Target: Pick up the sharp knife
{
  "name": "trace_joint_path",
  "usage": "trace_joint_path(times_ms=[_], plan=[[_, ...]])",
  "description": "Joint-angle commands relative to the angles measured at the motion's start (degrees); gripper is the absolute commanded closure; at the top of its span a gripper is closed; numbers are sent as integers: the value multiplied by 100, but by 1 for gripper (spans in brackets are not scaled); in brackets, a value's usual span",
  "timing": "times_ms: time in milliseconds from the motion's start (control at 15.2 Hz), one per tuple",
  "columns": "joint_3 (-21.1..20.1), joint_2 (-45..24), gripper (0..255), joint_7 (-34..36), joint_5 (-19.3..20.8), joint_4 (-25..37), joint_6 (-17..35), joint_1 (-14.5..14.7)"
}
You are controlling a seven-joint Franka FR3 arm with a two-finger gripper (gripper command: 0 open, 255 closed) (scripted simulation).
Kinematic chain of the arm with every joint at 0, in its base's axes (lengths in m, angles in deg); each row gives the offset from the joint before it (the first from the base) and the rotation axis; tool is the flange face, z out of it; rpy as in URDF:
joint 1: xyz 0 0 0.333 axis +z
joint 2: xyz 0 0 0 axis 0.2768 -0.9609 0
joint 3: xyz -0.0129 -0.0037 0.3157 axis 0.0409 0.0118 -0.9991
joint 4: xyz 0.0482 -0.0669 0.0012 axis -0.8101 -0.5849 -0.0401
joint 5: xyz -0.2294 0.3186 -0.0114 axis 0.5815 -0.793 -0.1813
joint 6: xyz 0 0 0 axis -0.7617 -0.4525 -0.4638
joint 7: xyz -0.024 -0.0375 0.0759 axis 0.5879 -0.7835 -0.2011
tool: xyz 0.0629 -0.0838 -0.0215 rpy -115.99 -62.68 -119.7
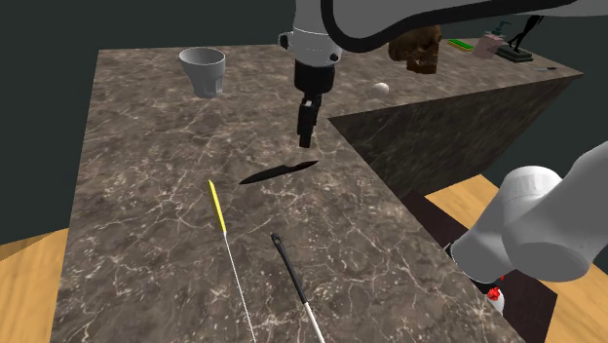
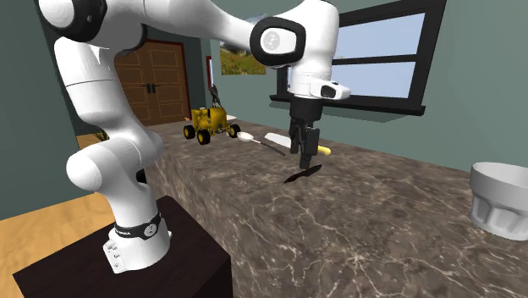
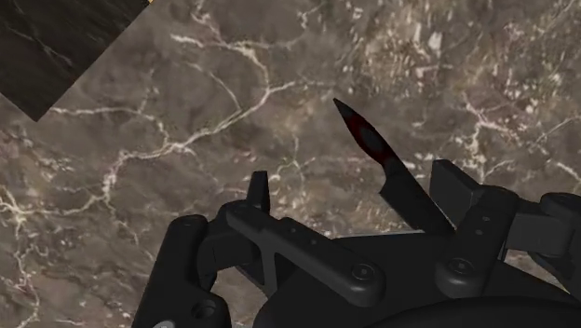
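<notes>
Noted on gripper (image 1: 306,139): spread wide, clasping nothing | found dark knife (image 1: 278,173) flat on counter (image 1: 146,195) just below, nearer one finger than the other | shift to centre over it, straddle its width, descend straight, squeeze at thicker end, away from tip | leave yellow knife (image 1: 216,205) and cup (image 1: 203,70) beyond alone

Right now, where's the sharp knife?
Shoulder view, centre: the dark knife lies flat on the marble counter, almost under the open end effector, with the yellow-handled tool nearer the camera.
</notes>
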Motion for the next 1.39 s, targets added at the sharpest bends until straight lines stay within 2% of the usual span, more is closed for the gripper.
trace_joint_path(times_ms=[0, 198, 792, 858, 1320], plan=[[-125, -194, 0, -172, -45, 70, 65, 145], [-299, -471, 0, -392, -86, 203, 131, 332], [-314, -632, 0, -401, -76, -215, 709, 338], [-313, -639, 255, -403, -75, -209, 710, 337], [-310, -659, 255, -408, -71, -193, 712, 334]])
